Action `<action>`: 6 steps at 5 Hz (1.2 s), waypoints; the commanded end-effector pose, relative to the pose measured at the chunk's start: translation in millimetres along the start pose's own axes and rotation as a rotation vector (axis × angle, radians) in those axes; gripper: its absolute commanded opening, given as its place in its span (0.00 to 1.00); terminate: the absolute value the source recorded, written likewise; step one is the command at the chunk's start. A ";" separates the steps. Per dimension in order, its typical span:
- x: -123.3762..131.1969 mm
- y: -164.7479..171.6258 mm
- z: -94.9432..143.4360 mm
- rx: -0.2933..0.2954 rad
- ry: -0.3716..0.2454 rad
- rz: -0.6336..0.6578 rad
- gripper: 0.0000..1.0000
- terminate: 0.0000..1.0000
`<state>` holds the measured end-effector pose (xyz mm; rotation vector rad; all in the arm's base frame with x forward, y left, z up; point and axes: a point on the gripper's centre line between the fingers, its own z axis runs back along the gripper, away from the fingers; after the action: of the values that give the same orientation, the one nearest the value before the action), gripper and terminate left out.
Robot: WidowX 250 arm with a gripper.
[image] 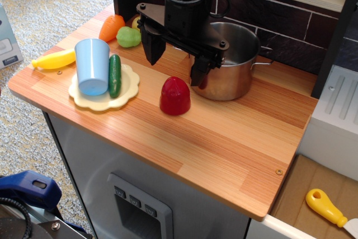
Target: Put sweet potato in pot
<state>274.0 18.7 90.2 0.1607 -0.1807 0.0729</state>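
The sweet potato (174, 95), a glossy deep-red dome, stands on the wooden counter in front of the pot. The pot (230, 62), shiny steel with loop handles, stands at the back right of it and is partly hidden by the arm. My gripper (176, 65) hangs above and just behind the sweet potato. Its two black fingers (152, 46) are spread wide, one on each side, and hold nothing.
A cream plate (130, 90) at the left bears a light-blue cup (93, 66) and a green cucumber (114, 75). Behind are an orange carrot toy (111, 27), a green toy (128, 37) and a yellow banana (54, 60). The counter edge runs along the front (168, 166).
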 end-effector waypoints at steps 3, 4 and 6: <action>10.2 0.9 -26.9 0.008 -0.068 0.014 1.00 0.00; 11.4 -2.4 -37.3 0.005 -0.090 0.043 1.00 0.00; 15.1 6.3 -59.3 -0.029 -0.088 0.057 1.00 0.00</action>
<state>292.7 35.0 21.0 0.1158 -0.2345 0.1220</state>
